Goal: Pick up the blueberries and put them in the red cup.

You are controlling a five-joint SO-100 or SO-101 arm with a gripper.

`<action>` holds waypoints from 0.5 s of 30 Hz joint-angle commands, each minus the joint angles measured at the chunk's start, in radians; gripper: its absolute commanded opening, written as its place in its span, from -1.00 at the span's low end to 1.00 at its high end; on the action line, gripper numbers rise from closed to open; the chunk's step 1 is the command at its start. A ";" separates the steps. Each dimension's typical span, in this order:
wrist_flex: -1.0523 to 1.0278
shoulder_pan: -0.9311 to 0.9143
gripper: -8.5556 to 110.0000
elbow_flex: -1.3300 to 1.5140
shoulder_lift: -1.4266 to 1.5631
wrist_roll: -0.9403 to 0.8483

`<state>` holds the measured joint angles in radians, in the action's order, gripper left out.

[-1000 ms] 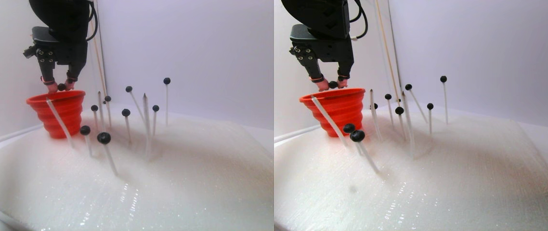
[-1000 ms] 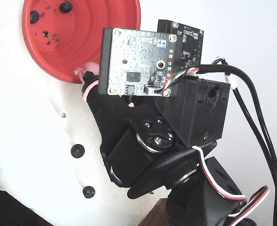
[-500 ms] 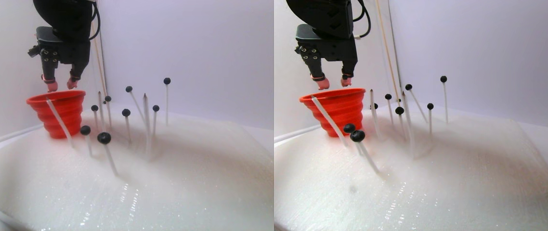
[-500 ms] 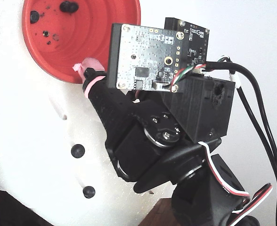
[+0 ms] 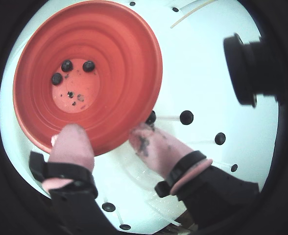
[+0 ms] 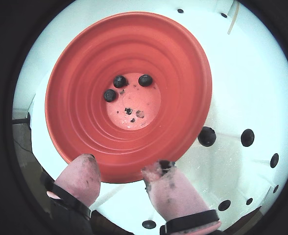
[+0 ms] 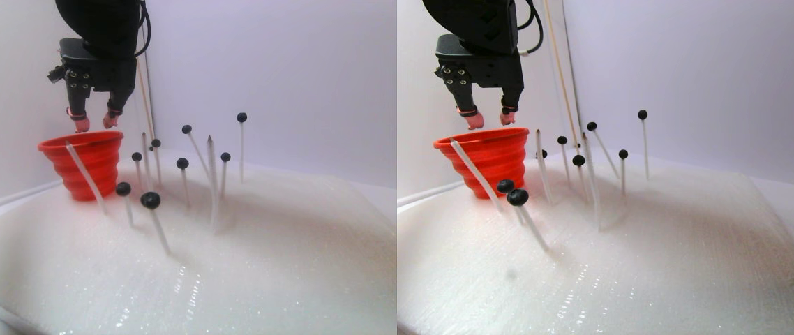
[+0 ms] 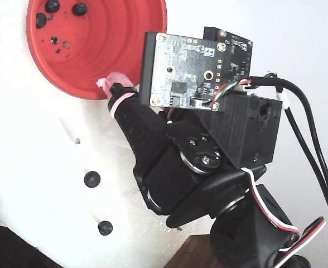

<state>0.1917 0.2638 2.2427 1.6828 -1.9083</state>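
Risen, empty claw (image 7: 95, 122) parted above red cup (image 7: 83, 164) holding blueberries (image 6: 120, 81).

this looks like a hobby robotics test bench, a home-made rig and no kitchen or shop. a white foam sheet (image 7: 243, 265) covers the table, and thin clear sticks (image 7: 212, 178) are stuck upright in it, most topped with a small dark ball, like a mock berry bush. plain white walls (image 7: 299, 77) close it in like a backdrop. in the fixed view, bare circuit boards (image 8: 178, 70) sit unhoused on the black printed arm (image 8: 181, 167), with loose coloured wires (image 8: 225, 86) and black cables (image 8: 314, 151) trailing off. a strip of brown tabletop (image 8: 189, 254) peeks out at the foam's edge.
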 commanded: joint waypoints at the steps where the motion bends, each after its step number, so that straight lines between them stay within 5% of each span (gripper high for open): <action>1: -0.011 -0.003 -0.57 -0.048 0.129 0.009; 15: -0.084 -0.043 -0.58 0.009 0.252 0.018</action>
<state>0.1166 0.2255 2.2580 1.8055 -1.8960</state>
